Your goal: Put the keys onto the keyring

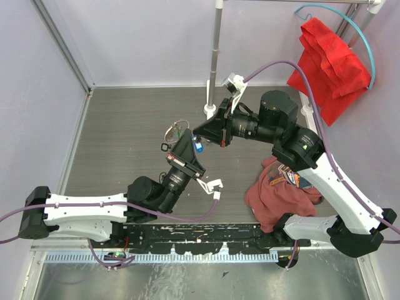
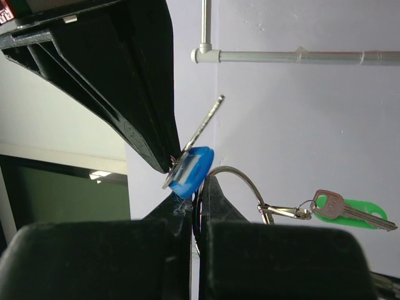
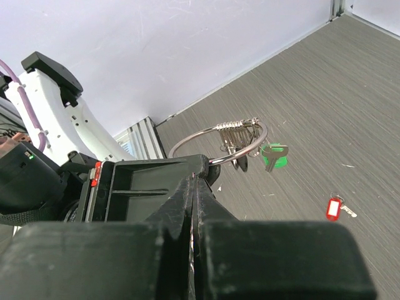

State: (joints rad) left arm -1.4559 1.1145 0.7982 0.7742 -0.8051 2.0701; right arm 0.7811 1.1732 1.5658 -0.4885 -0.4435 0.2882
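**Blue key at the ring, both grippers clamped**

Left gripper [image 2: 199, 194] is closed on the keyring [image 2: 240, 172] wire. The loop sticks out past its fingertips, with keys hanging from it, the green key [image 2: 350, 211] furthest out. Right gripper [image 3: 195, 182] pinches the blue key [image 2: 190, 169] at its head, blade tilted downward, head just beside the left fingertips. The red-tagged key [image 3: 335, 207] lies on the table [image 3: 312, 94], well apart from both. Tag text is too small to read.

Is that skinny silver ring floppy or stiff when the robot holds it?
Likely stiff: the thin silver wire keyring holds its curve though pinched at one spot. Its hanging green-headed key would probably swing and slide when moved.
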